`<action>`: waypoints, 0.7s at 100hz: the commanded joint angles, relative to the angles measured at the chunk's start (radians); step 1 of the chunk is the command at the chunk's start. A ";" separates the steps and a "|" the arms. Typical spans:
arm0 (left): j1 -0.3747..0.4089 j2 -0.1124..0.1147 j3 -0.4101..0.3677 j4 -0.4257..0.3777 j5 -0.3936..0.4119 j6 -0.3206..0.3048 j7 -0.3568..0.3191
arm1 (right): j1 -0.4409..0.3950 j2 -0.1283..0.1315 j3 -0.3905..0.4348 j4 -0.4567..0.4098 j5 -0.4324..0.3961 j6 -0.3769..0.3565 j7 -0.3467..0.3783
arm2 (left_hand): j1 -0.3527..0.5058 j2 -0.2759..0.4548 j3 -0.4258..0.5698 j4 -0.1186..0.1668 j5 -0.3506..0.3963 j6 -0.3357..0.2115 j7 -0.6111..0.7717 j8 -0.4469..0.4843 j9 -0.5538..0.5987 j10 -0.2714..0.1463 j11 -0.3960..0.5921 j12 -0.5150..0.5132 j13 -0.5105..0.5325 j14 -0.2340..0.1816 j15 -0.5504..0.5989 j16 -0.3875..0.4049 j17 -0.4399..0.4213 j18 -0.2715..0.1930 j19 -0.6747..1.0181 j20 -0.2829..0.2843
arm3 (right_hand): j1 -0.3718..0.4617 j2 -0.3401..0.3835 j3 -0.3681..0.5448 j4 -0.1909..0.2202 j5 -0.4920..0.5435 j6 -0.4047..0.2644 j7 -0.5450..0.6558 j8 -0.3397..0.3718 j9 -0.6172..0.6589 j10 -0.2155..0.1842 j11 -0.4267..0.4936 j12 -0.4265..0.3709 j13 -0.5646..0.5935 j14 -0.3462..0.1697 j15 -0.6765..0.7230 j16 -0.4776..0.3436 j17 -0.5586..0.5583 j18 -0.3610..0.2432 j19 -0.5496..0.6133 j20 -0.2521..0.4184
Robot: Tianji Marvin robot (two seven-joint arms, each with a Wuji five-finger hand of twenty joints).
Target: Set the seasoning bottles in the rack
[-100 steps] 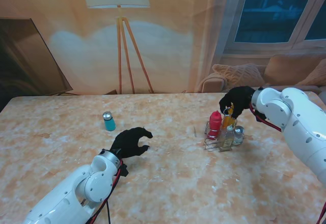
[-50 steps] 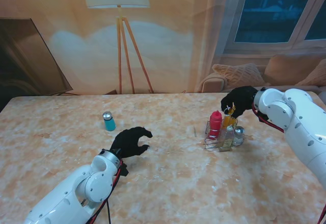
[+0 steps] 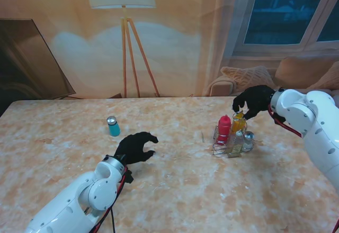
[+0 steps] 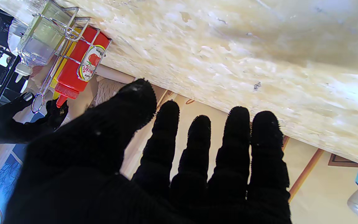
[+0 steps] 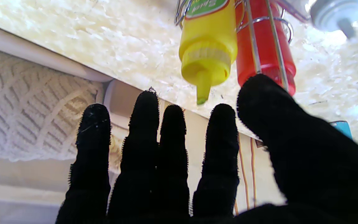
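I am hovering my right hand (image 3: 255,100), fingers spread and holding nothing, over the yellow mustard bottle (image 3: 238,122) now seated in the wire rack (image 3: 228,147). My left hand (image 3: 135,148) is loosely curled and empty, and I judge it is needing next to reach the blue-bodied shaker (image 3: 113,126).

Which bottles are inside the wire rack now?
The wire rack holds a red ketchup bottle, a yellow bottle and a clear bottle. These hide its base. A blue bottle stands outside.
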 commanded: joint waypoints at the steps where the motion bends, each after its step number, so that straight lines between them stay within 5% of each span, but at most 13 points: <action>1: 0.004 -0.003 -0.001 -0.003 0.002 0.000 -0.011 | -0.014 0.003 0.018 -0.036 -0.006 -0.014 0.015 | -0.003 -0.030 0.030 0.013 0.022 -0.006 0.023 0.012 0.013 -0.009 0.009 0.008 -0.015 -0.007 -0.005 0.004 -0.012 -0.012 -0.001 0.007 | -0.021 0.019 0.019 0.027 -0.008 0.002 -0.008 0.014 -0.017 0.009 0.001 -0.011 -0.006 0.005 0.000 -0.013 -0.010 0.021 0.009 0.018; 23: 0.006 -0.003 -0.003 -0.005 0.004 -0.002 -0.011 | -0.076 0.003 0.125 -0.128 -0.046 -0.046 0.004 | -0.003 -0.026 0.030 0.013 0.023 -0.006 0.023 0.012 0.013 -0.011 0.008 0.008 -0.016 -0.008 -0.005 0.004 -0.012 -0.013 -0.001 0.008 | -0.008 0.048 0.010 0.029 0.003 0.007 -0.007 0.025 0.001 0.001 0.011 -0.003 0.001 0.001 0.005 -0.010 -0.002 0.010 0.011 0.016; 30: 0.007 -0.003 -0.005 -0.007 0.006 -0.003 -0.010 | -0.111 0.000 0.166 -0.167 -0.049 -0.047 -0.013 | -0.001 -0.028 0.031 0.013 0.022 -0.004 0.022 0.012 0.013 -0.009 0.008 0.008 -0.016 -0.007 -0.005 0.004 -0.014 -0.011 -0.002 0.008 | 0.022 0.074 -0.037 -0.033 0.007 0.004 0.003 0.008 0.010 0.002 0.022 0.005 0.004 0.003 0.011 -0.007 0.000 0.008 0.011 0.012; 45: 0.009 -0.002 -0.008 -0.008 0.009 -0.005 -0.007 | -0.207 -0.011 0.245 -0.256 -0.016 -0.027 -0.047 | -0.002 -0.026 0.031 0.013 0.023 -0.006 0.023 0.013 0.015 -0.011 0.009 0.009 -0.016 -0.006 -0.005 0.004 -0.013 -0.011 -0.001 0.008 | 0.105 0.133 -0.134 -0.097 -0.007 -0.020 0.126 -0.071 0.036 -0.003 0.044 0.023 0.018 0.001 0.029 0.003 0.007 -0.010 0.021 0.008; 54: 0.010 -0.002 -0.008 -0.009 0.009 -0.006 -0.007 | -0.263 -0.019 0.280 -0.300 0.020 -0.008 -0.072 | -0.002 -0.024 0.029 0.013 0.022 -0.007 0.023 0.013 0.015 -0.011 0.009 0.009 -0.015 -0.008 -0.005 0.004 -0.014 -0.011 -0.002 0.008 | 0.198 0.182 -0.158 -0.082 0.015 -0.038 0.209 -0.085 0.065 -0.011 0.086 0.082 0.044 -0.011 0.070 0.026 0.027 -0.021 0.037 0.013; 70: 0.017 -0.001 -0.014 -0.016 0.015 -0.009 -0.007 | -0.368 -0.038 0.314 -0.367 0.159 0.042 -0.103 | -0.001 -0.016 0.023 0.014 0.021 -0.007 0.022 0.013 0.016 -0.012 0.009 0.009 -0.015 -0.004 -0.005 0.005 -0.015 -0.012 -0.002 0.009 | 0.219 0.274 -0.234 -0.057 0.047 -0.006 0.228 -0.072 0.096 -0.001 0.117 0.172 0.061 -0.007 0.141 0.072 0.037 -0.028 0.055 0.022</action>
